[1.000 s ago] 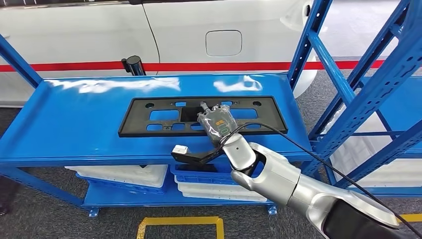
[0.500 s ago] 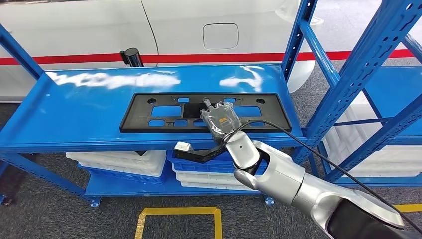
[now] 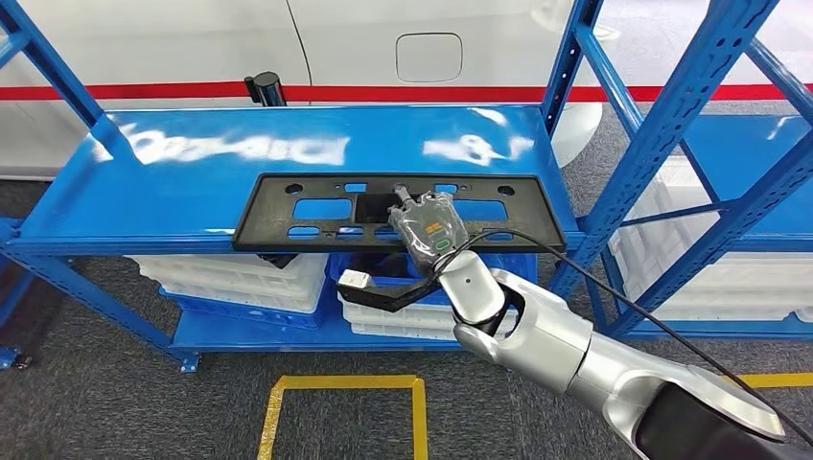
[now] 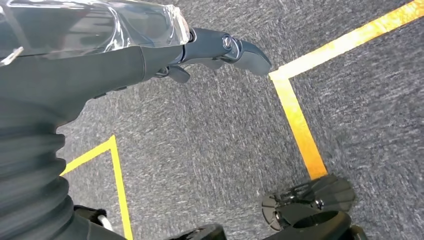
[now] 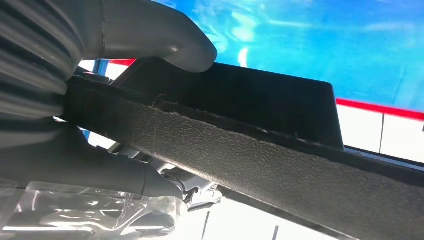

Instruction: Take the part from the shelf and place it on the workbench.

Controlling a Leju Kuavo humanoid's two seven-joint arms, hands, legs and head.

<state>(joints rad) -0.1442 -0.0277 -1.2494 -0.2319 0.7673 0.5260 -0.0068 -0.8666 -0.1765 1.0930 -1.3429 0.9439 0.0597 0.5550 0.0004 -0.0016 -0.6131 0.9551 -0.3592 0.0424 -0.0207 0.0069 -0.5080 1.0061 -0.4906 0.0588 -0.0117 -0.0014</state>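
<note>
Since a second ago, we have drawn the black part (image 3: pixel 398 211) toward the front lip of the blue shelf (image 3: pixel 173 192). Our right hand (image 3: pixel 427 225) grips its near edge; the part now overhangs, nearly free for carrying.

Black flat plate (image 3: pixel 398 209) with cut-out holes, over the blue shelf (image 3: pixel 163 187).
Right hand (image 3: pixel 427 228) grips its near edge; it seems slightly lifted.
</note>
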